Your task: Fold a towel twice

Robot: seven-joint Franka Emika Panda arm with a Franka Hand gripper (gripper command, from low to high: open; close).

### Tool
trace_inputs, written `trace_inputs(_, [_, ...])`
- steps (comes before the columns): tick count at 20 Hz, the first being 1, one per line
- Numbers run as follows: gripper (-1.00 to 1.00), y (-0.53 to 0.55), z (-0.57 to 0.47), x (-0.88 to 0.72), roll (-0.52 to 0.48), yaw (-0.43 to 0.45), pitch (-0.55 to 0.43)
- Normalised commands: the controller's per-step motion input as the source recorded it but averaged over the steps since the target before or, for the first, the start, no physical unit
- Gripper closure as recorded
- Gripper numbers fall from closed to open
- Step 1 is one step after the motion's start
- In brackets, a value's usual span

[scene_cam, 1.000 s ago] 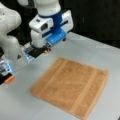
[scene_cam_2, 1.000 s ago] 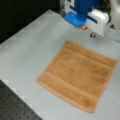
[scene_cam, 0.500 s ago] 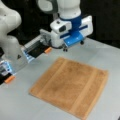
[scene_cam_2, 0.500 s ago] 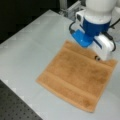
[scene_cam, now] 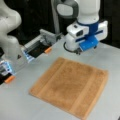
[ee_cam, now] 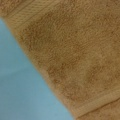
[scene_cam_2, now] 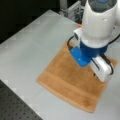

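Lying flat and unfolded on the pale grey table (scene_cam: pixel 22 102), the orange-brown square terry towel (scene_cam: pixel 71 86) is seen in both front views, with paler woven stripes running near two opposite edges. No fold is seen in it. The white and blue robot arm (scene_cam_2: pixel 98 27) is held above the towel's far edge in a front view (scene_cam: pixel 85 35), and in a front view its body is seen over the towel's upper right part (scene_cam_2: pixel 72 82). The gripper (scene_cam: pixel 78 52) is glimpsed only as a dark tip under the arm's blue mount, well above the table beside the towel's far corner; whether it is wide or narrow cannot be told, and nothing is seen held in it. In the wrist view, the towel (ee_cam: pixel 75 55) fills most of the picture, one edge being laid diagonally against the bare table (ee_cam: pixel 22 85), with a paler stripe crossing near the top left and another near the bottom right.
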Motion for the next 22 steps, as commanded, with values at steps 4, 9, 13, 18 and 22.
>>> trace_inputs(4, [-1.00,0.39,-0.04,0.51,-0.294,-0.068,0.267])
trace_inputs(9, [-1.00,0.46,-0.13,0.54,-0.303,-0.091,0.177])
trace_inputs(13, [-1.00,0.32,-0.03,0.45,-0.295,-0.071,0.108])
trace_inputs(18, [-1.00,0.19,-0.09,0.37,-0.267,-0.072,-0.029])
trace_inputs(22, [-1.00,0.19,-0.18,0.33,-0.264,-0.033,-0.052])
